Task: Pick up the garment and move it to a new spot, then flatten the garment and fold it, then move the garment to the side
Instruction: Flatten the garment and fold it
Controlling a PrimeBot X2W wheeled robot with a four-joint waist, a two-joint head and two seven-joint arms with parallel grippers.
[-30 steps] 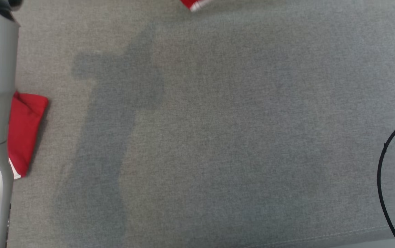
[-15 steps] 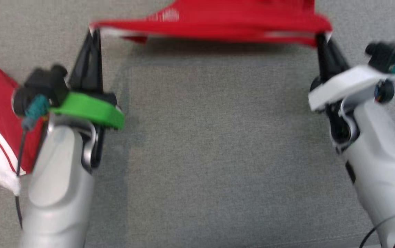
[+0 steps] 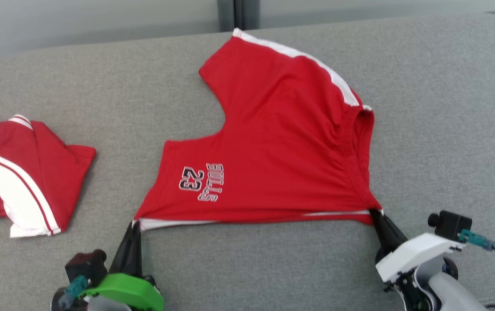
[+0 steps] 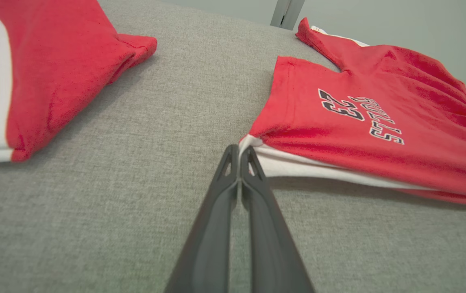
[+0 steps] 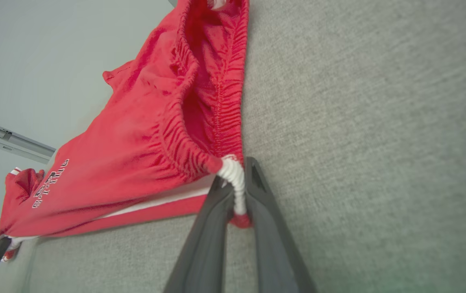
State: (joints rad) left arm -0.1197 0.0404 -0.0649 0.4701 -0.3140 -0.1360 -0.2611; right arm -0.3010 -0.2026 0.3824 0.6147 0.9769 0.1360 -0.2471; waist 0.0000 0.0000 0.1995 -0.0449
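With your left tool (image 3: 135,224) pinching the hem corner of the shorts (image 3: 282,142) and your right tool (image 3: 376,214) pinching their waistband corner, draw both evenly toward the near edge of the worktop (image 3: 446,129), low and taut, so the shorts lying mid-worktop flatten without bunching.

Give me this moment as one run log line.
state: red shorts spread on grey surface | left end effector: shut on hem corner | right end effector: shut on waistband corner

Left gripper (image 3: 134,225): closed, fingers pressed flat together, pinches a garment (image 3: 273,142) corner at the tips. Right gripper (image 3: 376,214): closed likewise on the other near corner, fingers leaning toward the left gripper. Green wrist mount (image 3: 122,291) behind left fingers, white wrist mount (image 3: 411,255) behind right.
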